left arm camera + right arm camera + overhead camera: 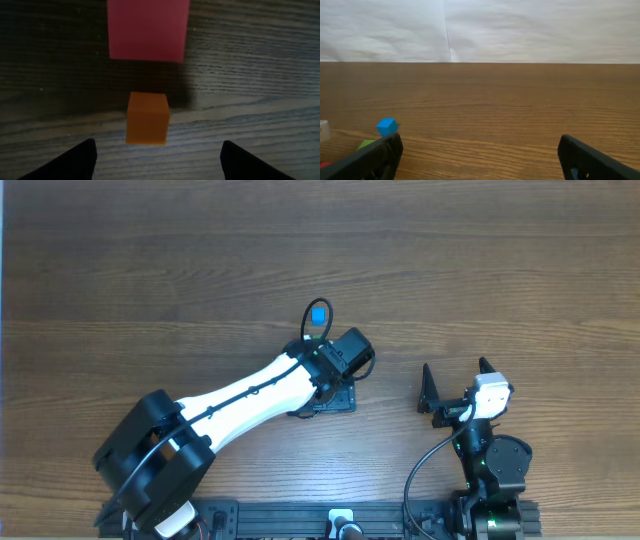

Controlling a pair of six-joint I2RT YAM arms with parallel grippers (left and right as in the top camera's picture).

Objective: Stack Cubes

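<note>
Orange cube (146,118) sits upright on the wood table (150,260). It's square-on to the left gripper (158,150) and centred betw. its two fingers. Neither finger touches it; both stand well out to the sides. So the left gripper is spread wide w/ nothing in it, lined up that way prob. to straddle the cube for a pick.

Just beyond the orange one, w/ a strip of shadowed table between, is a pink cube (147,30). (It looks bigger from the wrist; can't tell if it's truly larger or just nearer the camera.) It could be the stack's base or another piece to lift, can't say which.

Blue cube (318,315) lies further out on the table, past the left wrist in the top view. From the right wrist it shows off to the left, w/ a green piece (366,144) near it, prob. another cube, partly hidden by that arm's finger.

Right gripper (480,150) is low, close to its own base, well apart from all cubes. Its jaws are wide and empty, prob. to leave the left arm room.

Judgement: no stack visible yet; the step in hand is approach and grasp of the orange cube. Next move needs a straight descent and an even close, else the cube may get nudged toward the pink one.
</note>
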